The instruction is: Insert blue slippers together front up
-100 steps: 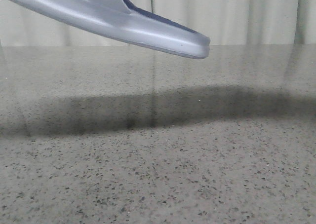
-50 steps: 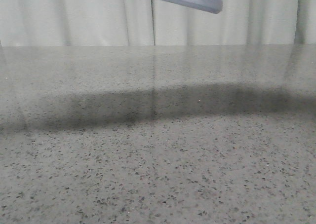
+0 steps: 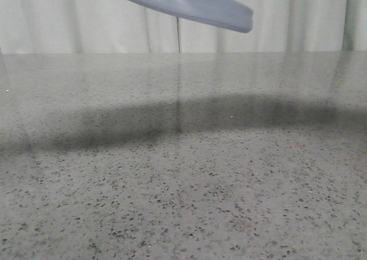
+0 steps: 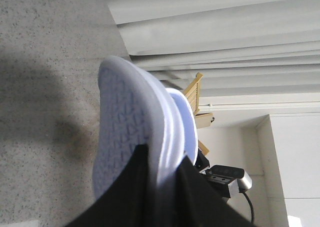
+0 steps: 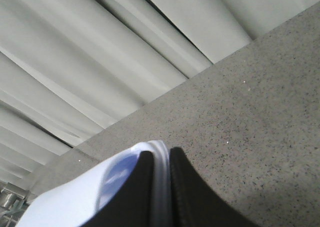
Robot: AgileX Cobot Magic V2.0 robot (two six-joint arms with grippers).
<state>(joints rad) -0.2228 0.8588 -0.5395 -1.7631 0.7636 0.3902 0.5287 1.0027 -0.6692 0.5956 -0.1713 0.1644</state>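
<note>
Front view: one blue slipper (image 3: pixel 189 2) cropped overhead; left claw (image 4: pixel 162 179), right claw (image 5: pixel 160 187) each clamp slipper edge.

The front camera sits low and looks forward across the grey speckled stone worktop (image 3: pixel 183 203) to pleated white curtains (image 3: pixel 287 19). Each wrist camera looks along its own black pincer fingers (image 4: pixel 130 187) at very close range. All three views share the worktop and curtains; the front and left wrist views share a pale blue foam slipper (image 3: pixel 189 2).
</note>
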